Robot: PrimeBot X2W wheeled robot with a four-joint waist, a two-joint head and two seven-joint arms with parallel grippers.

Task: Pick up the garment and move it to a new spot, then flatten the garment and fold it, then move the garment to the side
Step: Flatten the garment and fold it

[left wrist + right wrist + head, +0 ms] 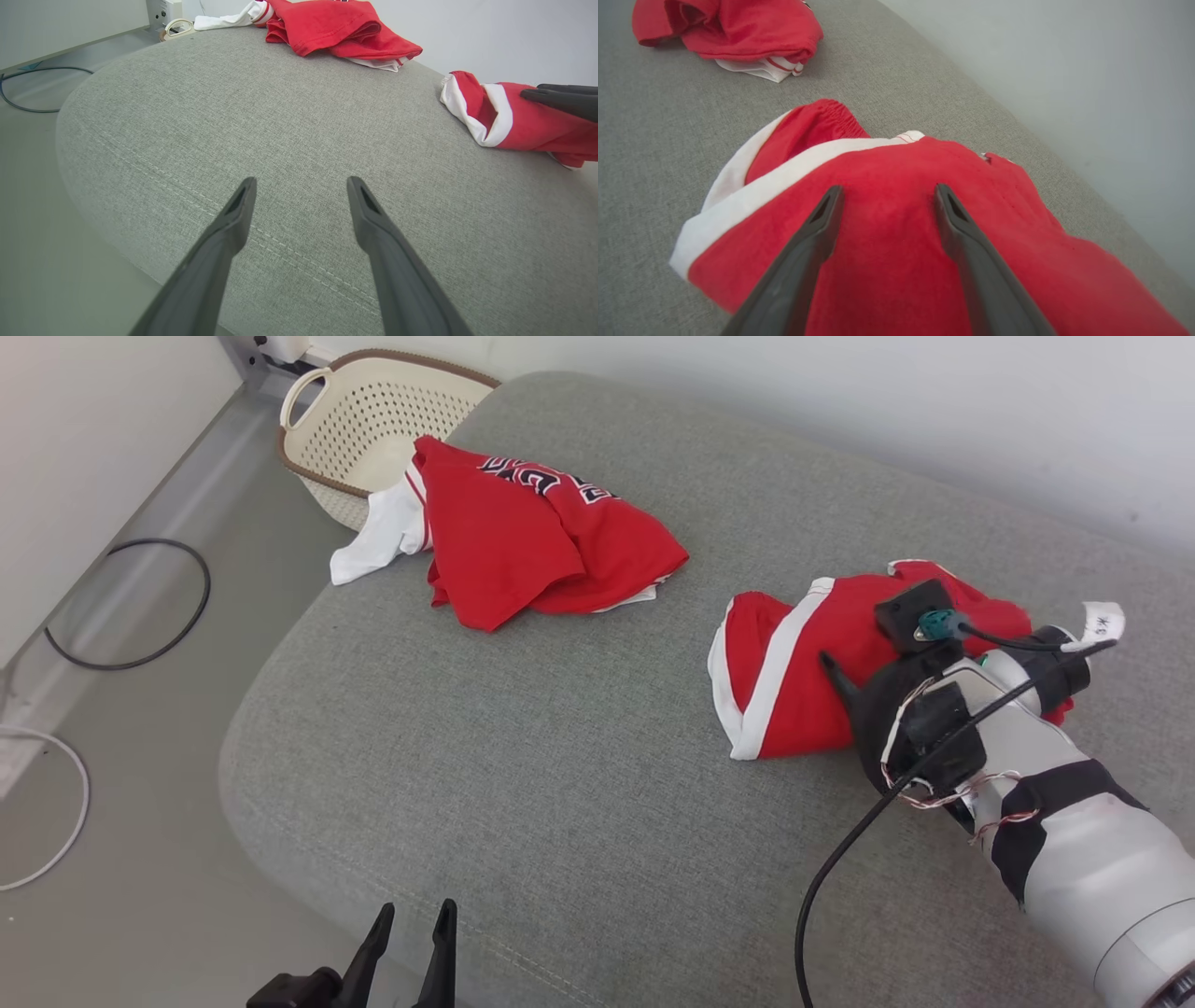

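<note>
Cushion of grey fabric spreads widest, its rounded front edge dropping to the floor on the left, its far edge along the wall. A broad bare stretch lies across its middle. A red jersey sits crumpled at the far left edge, a white part overhanging beside the basket. The garment, red with white bands, lies bunched on the right. The right arm slants in from the lower right, the right gripper spread wide over the garment; whether it touches is unclear. The left gripper hangs at the front edge, wide apart, empty.
</note>
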